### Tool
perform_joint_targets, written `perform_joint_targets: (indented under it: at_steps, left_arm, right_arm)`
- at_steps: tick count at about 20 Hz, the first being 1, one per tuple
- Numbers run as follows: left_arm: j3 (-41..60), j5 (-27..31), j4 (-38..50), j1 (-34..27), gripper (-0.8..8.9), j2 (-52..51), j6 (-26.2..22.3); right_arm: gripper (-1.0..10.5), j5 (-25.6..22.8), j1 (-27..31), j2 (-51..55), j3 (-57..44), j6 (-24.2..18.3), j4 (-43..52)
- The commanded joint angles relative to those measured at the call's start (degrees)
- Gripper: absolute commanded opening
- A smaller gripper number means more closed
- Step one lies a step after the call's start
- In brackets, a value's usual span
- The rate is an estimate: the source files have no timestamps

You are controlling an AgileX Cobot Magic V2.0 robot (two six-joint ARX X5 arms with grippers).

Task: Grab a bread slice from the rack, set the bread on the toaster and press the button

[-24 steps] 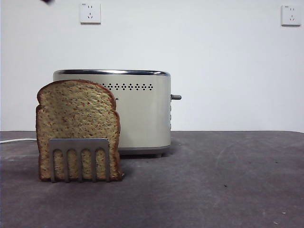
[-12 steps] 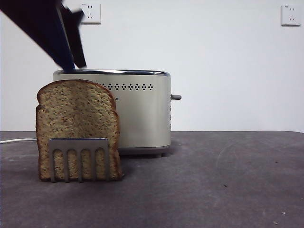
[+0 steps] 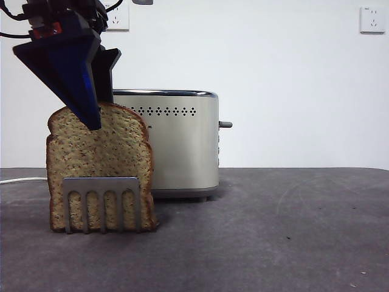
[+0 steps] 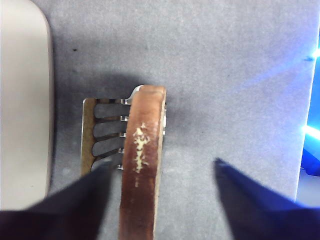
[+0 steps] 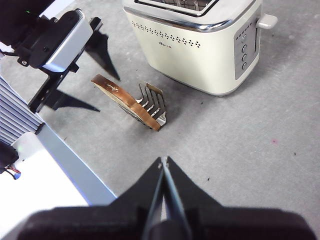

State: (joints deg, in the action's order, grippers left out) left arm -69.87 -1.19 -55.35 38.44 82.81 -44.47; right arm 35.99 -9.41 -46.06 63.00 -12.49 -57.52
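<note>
1. We saw the slice of bread [image 3: 100, 167] standing upright in the rack [image 3: 102, 204], on the left part of the desk [image 3: 273, 231], just in front of the toaster [image 3: 176, 143].
2. The left claw [image 3: 97, 100] hung over the top of the slice, its jaws wide apart, one on each side of the crust, and it held nothing.
3. The right claw [image 5: 164, 167] was high above the desk, well apart from the bread; its jaws were pressed together and empty.
4. The desk had a dark grey, slightly worn surface with small specks.
5. Behind it stood a plain white wall [image 3: 292, 85] with two sockets, one socket [image 3: 115, 17] at the left and another socket [image 3: 371, 19] at the right.
6. A white cord [image 3: 21, 180] lay at the left edge of the desk.
</note>
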Motion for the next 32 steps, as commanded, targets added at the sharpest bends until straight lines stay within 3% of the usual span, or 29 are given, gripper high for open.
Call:
perform_joint_targets:
  at_steps: [1,7,15,20,26,32]
  left_arm:
    - [0.02,-0.15,-0.24,0.04,1.50,0.57,-0.70]
    - [0.02,0.09,-0.20,0.04,-0.09,0.57,-0.68]
    - [-0.20,4.59,0.44,0.04,-0.09,0.55,-0.68]
    - [-3.72,4.59,-0.26,0.04,-0.08,-0.09,-0.57]
    - [-14.56,4.52,-9.40,0.26,-0.08,-2.62,-0.26]
    - [-34.10,5.95,-12.50,0.24,-0.09,-3.61,-1.36]
  right_arm:
    - [-0.1,0.11,-0.15,0.04,0.07,-0.46,-0.07]
    - [-0.1,0.13,-0.17,0.04,0.07,-0.46,-0.07]
    - [-0.1,0.13,-0.15,0.04,0.07,-0.48,-0.07]
    - [-0.1,0.11,-0.17,0.04,0.07,-0.46,-0.07]
    - [-0.1,0.11,-0.15,-0.07,0.07,-0.50,-0.07]
    - [-0.1,0.09,-0.15,-0.07,0.07,-0.68,-0.07]
